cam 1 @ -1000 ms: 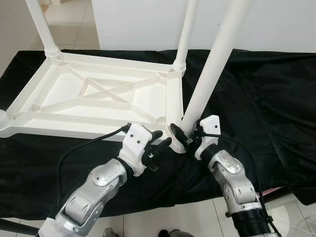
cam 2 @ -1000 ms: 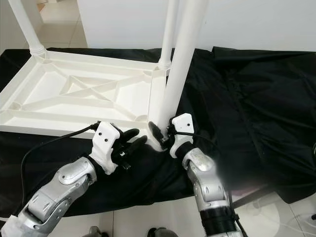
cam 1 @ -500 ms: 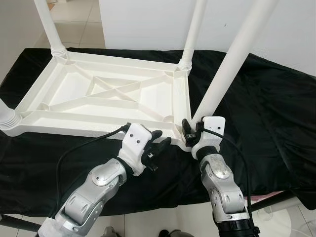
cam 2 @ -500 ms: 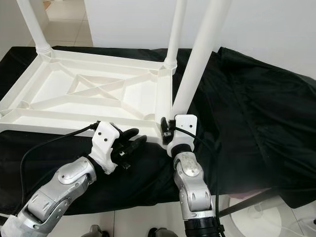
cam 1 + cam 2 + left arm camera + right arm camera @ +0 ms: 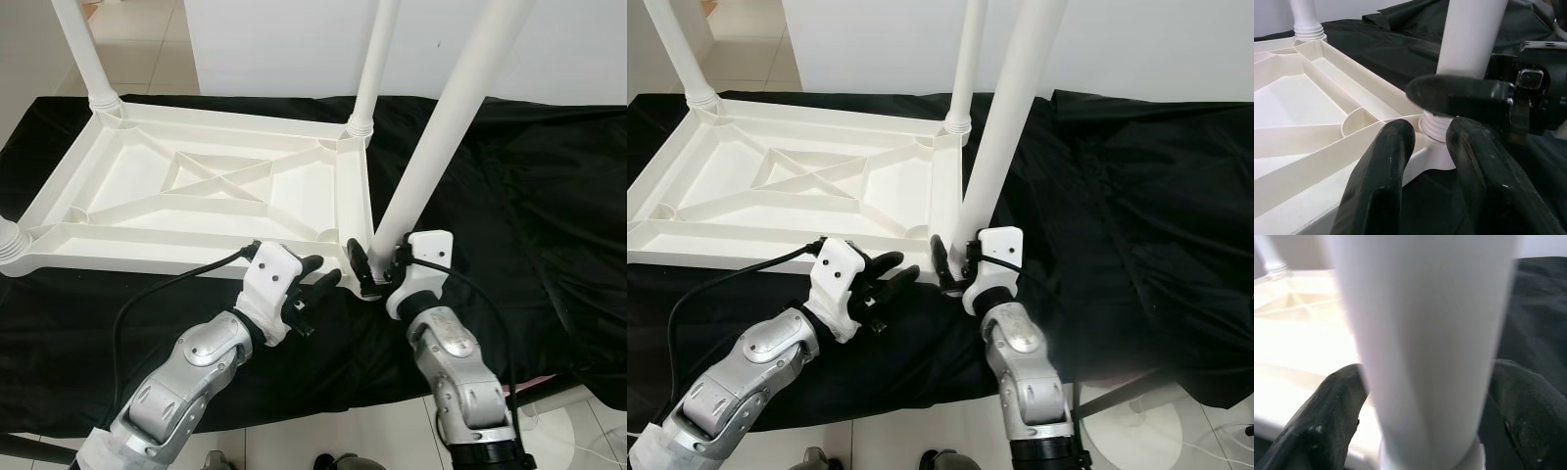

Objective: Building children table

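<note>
Lower centre, my right gripper (image 5: 377, 266) clamps the leaning leg (image 5: 441, 127); left gripper (image 5: 318, 284) sits narrow, empty. Tilt could cross-thread the socket.

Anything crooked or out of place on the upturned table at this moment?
Yes: the near-right leg leans away from the tabletop, while the far-right leg and far-left leg stand straighter. The right gripper clamps the leaning leg just above its socket; the left gripper is beside the corner, empty.
</note>
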{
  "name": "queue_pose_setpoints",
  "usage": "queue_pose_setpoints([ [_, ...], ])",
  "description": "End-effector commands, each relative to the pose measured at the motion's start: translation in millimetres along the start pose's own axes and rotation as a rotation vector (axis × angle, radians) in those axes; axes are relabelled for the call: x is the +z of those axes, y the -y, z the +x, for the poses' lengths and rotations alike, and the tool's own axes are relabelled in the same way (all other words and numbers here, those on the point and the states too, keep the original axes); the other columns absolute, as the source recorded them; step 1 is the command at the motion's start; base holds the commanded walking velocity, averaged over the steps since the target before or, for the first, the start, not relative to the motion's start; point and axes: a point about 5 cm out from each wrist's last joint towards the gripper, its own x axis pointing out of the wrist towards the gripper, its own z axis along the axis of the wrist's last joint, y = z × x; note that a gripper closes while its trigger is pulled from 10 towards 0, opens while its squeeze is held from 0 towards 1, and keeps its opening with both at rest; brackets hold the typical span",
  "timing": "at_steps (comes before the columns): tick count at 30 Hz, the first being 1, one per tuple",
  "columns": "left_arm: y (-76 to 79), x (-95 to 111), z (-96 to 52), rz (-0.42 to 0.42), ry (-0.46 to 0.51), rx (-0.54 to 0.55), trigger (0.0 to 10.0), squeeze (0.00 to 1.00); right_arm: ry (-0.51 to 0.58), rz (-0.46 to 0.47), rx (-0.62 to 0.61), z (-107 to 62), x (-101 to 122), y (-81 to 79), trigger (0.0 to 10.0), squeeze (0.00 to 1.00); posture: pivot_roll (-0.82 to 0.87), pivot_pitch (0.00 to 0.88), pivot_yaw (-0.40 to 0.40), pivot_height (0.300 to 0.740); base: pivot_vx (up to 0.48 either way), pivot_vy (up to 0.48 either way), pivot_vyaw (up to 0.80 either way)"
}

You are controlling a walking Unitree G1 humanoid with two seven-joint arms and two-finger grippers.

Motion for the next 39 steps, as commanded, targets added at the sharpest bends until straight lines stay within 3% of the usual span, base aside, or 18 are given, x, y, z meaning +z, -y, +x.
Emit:
queue_pose_setpoints([
  [1,7.7,-1.5,-2.2,0.003,-0.003,-0.114,10.0,0.0,-0.002,0.004,0.048,-3.3,0.6,-0.1,10.0,0.0,-0.07,0.131,-0.045,0.74,0.0,0.0,0.0],
  [3,7.9,-1.4,-3.2,0.005,-0.005,-0.126,10.0,0.0,0.003,-0.038,0.119,-4.7,2.6,6.2,10.0,0.0,-0.07,0.131,-0.042,0.74,0.0,0.0,0.0],
  [5,9.8,-0.8,-4.9,-0.001,-0.01,-0.17,10.0,0.0,-0.008,-0.122,0.273,-4.4,4.9,19.3,10.0,0.0,-0.08,0.131,-0.035,0.74,0.0,0.0,0.0],
  [11,11.3,-1.1,-3.6,0.001,-0.015,-0.195,10.0,0.0,-0.03,-0.192,0.388,7.6,4.2,25.9,10.0,0.0,-0.08,0.128,-0.031,0.74,0.0,0.0,0.0],
  [12,11.4,-0.9,-2.8,0.006,-0.015,-0.194,10.0,0.0,-0.042,-0.194,0.407,10.9,2.3,26.4,0.9,0.0,-0.07,0.122,-0.034,0.74,0.0,0.0,0.0],
  [13,11.4,-0.9,-2.2,0.009,-0.015,-0.192,10.0,0.0,-0.049,-0.193,0.42,12.7,1.1,26.9,0.0,0.0,-0.07,0.122,-0.034,0.74,0.0,0.0,0.0],
  [19,8.8,-1.2,-2.7,0.006,-0.015,-0.163,10.0,0.0,-0.067,-0.181,0.442,9.2,-3.3,27.0,0.0,0.0,-0.06,0.123,-0.045,0.74,0.0,0.0,0.0],
  [20,8.4,-1.0,-3.1,-0.018,-0.008,-0.157,10.0,1.0,-0.072,-0.174,0.449,6.8,-5.0,27.6,0.0,0.0,-0.06,0.123,-0.051,0.74,0.0,0.0,0.0],
  [22,9.7,0.1,-4.1,-0.051,0.002,-0.167,10.0,1.0,-0.08,-0.155,0.446,4.0,-7.0,29.0,0.0,0.0,-0.06,0.123,-0.051,0.74,0.0,0.0,0.0],
  [23,10.8,0.6,-4.4,-0.056,0.004,-0.174,10.0,1.0,-0.082,-0.149,0.436,2.8,-7.4,29.6,1.6,0.0,-0.06,0.123,-0.051,0.74,0.0,0.0,0.0],
  [24,11.4,0.8,-4.6,-0.056,0.005,-0.179,10.0,1.0,-0.08,-0.147,0.433,2.6,-7.8,30.3,1.6,0.0,-0.06,0.123,-0.051,0.74,0.0,0.0,0.0],
  [25,11.6,-0.1,-4.3,-0.038,-0.006,-0.174,10.0,1.0,-0.077,-0.12,0.413,2.3,-7.6,30.6,10.0,0.0,-0.06,0.119,-0.052,0.74,0.0,0.0,0.0],
  [26,11.2,-0.6,-3.8,-0.02,-0.011,-0.168,10.0,0.75,-0.073,-0.107,0.394,2.2,-7.3,31.0,10.0,0.0,-0.06,0.119,-0.052,0.74,0.0,0.0,0.0],
  [27,11.2,-0.6,-3.8,-0.02,-0.011,-0.168,10.0,0.75,-0.073,-0.107,0.394,2.2,-7.3,31.0,10.0,0.0,-0.06,0.119,-0.052,0.74,0.0,0.0,0.0],
  [28,10.5,-1.0,-3.5,-0.002,-0.015,-0.16,10.0,0.0,-0.063,-0.103,0.379,2.1,-6.8,30.9,10.0,0.0,-0.06,0.116,-0.05,0.74,0.0,0.0,0.0],
  [35,8.9,-0.7,-2.8,0.011,-0.013,-0.159,10.0,0.0,-0.018,-0.078,0.256,-0.1,-2.2,29.4,10.0,0.0,-0.06,0.11,-0.047,0.74,0.0,0.0,0.0],
  [38,6.6,-0.7,-1.4,0.013,-0.012,-0.138,10.0,0.0,-0.015,-0.081,0.158,-1.2,-1.9,27.9,10.0,0.0,-0.07,0.107,-0.044,0.74,0.0,0.0,0.0],
  [39,4.9,-0.6,-0.7,-0.003,-0.015,-0.124,10.0,0.0,-0.019,-0.049,0.064,-1.7,-3.5,23.5,10.0,0.0,-0.08,0.103,-0.043,0.74,0.0,0.0,0.0],
])
